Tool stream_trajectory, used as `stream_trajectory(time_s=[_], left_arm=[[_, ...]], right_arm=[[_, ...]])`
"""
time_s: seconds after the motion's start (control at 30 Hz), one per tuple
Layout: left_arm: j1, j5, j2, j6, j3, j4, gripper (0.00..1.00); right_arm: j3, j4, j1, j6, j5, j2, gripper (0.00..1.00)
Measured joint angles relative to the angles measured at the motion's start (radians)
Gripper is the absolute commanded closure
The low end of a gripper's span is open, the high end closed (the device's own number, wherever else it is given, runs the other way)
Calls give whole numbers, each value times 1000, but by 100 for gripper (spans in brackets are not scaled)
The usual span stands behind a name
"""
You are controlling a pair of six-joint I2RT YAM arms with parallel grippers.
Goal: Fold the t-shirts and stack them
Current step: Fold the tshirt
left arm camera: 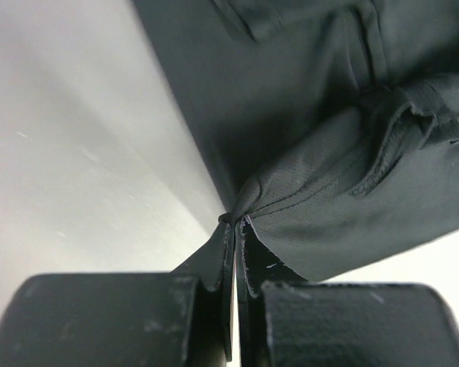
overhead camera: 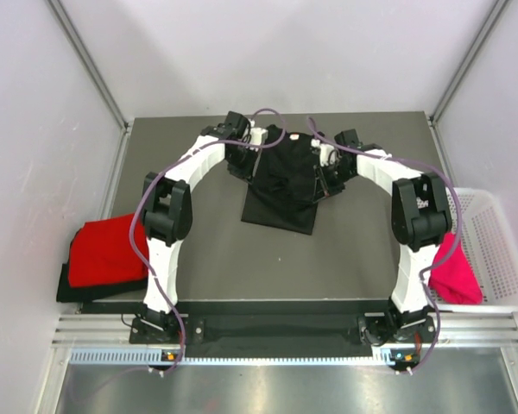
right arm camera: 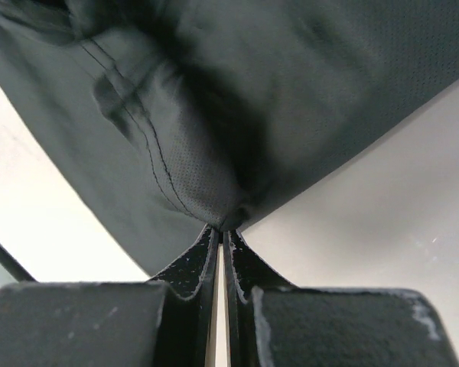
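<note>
A black t-shirt [overhead camera: 283,183] hangs between both grippers at the far middle of the table, its lower end resting on the surface. My left gripper [overhead camera: 247,158] is shut on its left edge; in the left wrist view the cloth [left arm camera: 329,153] bunches at the tips of my left gripper [left arm camera: 236,222]. My right gripper [overhead camera: 325,166] is shut on its right edge; in the right wrist view the cloth [right arm camera: 214,99] puckers at the tips of my right gripper [right arm camera: 222,228]. A folded red t-shirt [overhead camera: 108,250] lies on a black one [overhead camera: 69,291] at the left. A magenta-pink t-shirt [overhead camera: 456,269] lies in the basket.
A white plastic mesh basket [overhead camera: 501,250] stands off the table's right edge. The dark table [overhead camera: 268,267] has metal frame posts at its far corners and white walls around it. The arms arch over both sides of the table.
</note>
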Motion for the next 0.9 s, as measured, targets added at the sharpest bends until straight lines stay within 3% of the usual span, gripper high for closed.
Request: stream_trajectory(time_s=[0.5, 0.57, 0.63, 0.67, 0.7, 0.8, 0.9], left_arm=[[12, -13, 146, -3, 171, 37, 100], [12, -16, 149, -3, 172, 35, 98], [12, -24, 149, -3, 175, 34, 84], [12, -29, 149, -3, 175, 32, 48], [12, -39, 147, 0, 175, 33, 38], [13, -69, 110, -21, 126, 51, 28], [29, -61, 14, -55, 31, 48, 24]], right_arm=[[57, 46, -26, 10, 7, 55, 100], [71, 50, -28, 13, 9, 68, 92], [87, 48, -29, 17, 10, 84, 71], [90, 49, -30, 19, 10, 88, 70], [92, 44, -32, 18, 9, 89, 68], [89, 33, -41, 20, -2, 77, 64], [19, 28, -68, 23, -23, 8, 60]])
